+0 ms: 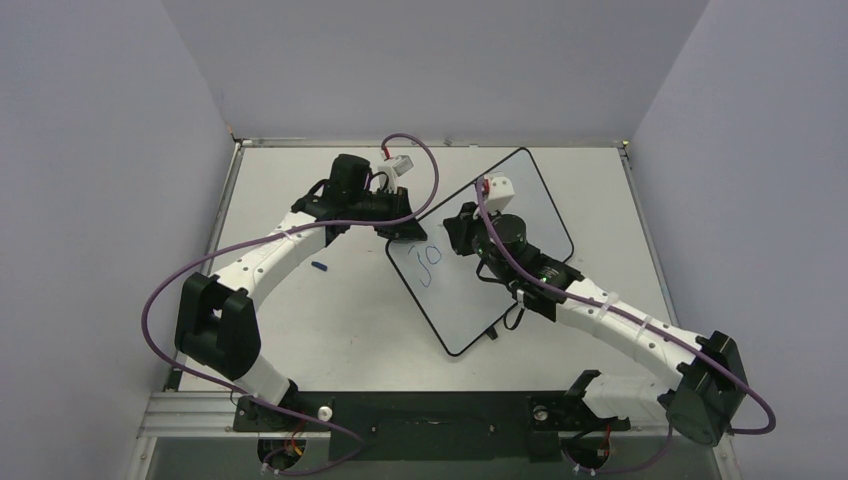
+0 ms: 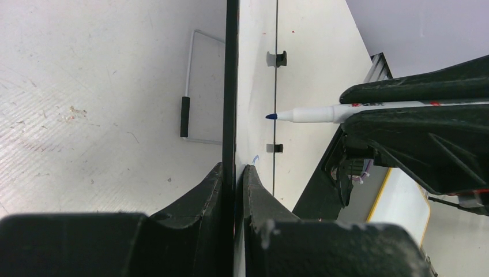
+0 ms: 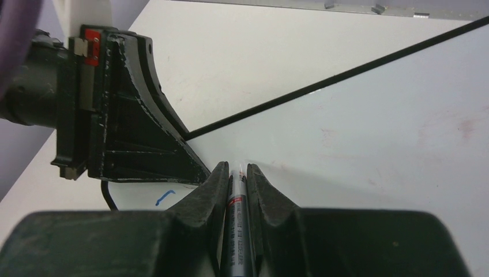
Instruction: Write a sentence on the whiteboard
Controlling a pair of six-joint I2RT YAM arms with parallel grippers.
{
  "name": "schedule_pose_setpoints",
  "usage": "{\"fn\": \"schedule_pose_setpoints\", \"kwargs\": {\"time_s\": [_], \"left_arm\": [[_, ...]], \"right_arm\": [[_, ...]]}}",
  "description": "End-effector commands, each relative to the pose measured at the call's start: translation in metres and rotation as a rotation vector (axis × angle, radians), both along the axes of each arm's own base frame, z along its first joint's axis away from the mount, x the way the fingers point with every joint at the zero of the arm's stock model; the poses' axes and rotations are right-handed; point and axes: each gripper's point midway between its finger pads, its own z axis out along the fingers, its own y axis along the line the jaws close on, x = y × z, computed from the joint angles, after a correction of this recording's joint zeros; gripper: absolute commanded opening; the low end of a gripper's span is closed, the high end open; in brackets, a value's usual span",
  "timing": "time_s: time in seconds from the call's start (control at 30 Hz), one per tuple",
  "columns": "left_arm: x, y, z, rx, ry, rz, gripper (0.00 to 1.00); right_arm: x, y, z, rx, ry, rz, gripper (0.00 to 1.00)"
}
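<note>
The whiteboard [image 1: 510, 215] is held tilted above the table, and its black edge [image 2: 231, 81] is pinched in my shut left gripper [image 2: 233, 168] at the board's left corner [image 1: 398, 228]. My right gripper [image 3: 236, 170] is shut on a marker [image 3: 236, 199] and hovers over the board [image 1: 452, 232]. The marker's blue tip [image 2: 271, 116] points at the board face [image 2: 256, 57], just off it or barely touching. The sentence [image 1: 430, 262] is a couple of blue letters, with one stroke [image 3: 164, 198] showing beside the right fingers.
A small blue cap [image 1: 320, 266] lies on the table left of the board. A wire bracket with a black sleeve [image 2: 184, 116] shows beside the board's edge. Grey walls close the table in on three sides.
</note>
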Motion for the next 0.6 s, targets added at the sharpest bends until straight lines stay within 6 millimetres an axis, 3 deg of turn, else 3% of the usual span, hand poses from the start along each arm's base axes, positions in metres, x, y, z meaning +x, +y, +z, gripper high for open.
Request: {"fn": "schedule_pose_setpoints", "kwargs": {"time_s": [0.0, 0.57], "left_arm": [[0.006, 0.017, -0.017, 0.142, -0.068, 0.028, 0.0], [0.006, 0.017, -0.019, 0.145, -0.07, 0.025, 0.0]], "right_arm": [[0.01, 0.008, 0.036, 0.065, -0.076, 0.009, 0.0], [0.013, 0.011, 0.006, 0.026, -0.005, 0.0, 0.0]]}}
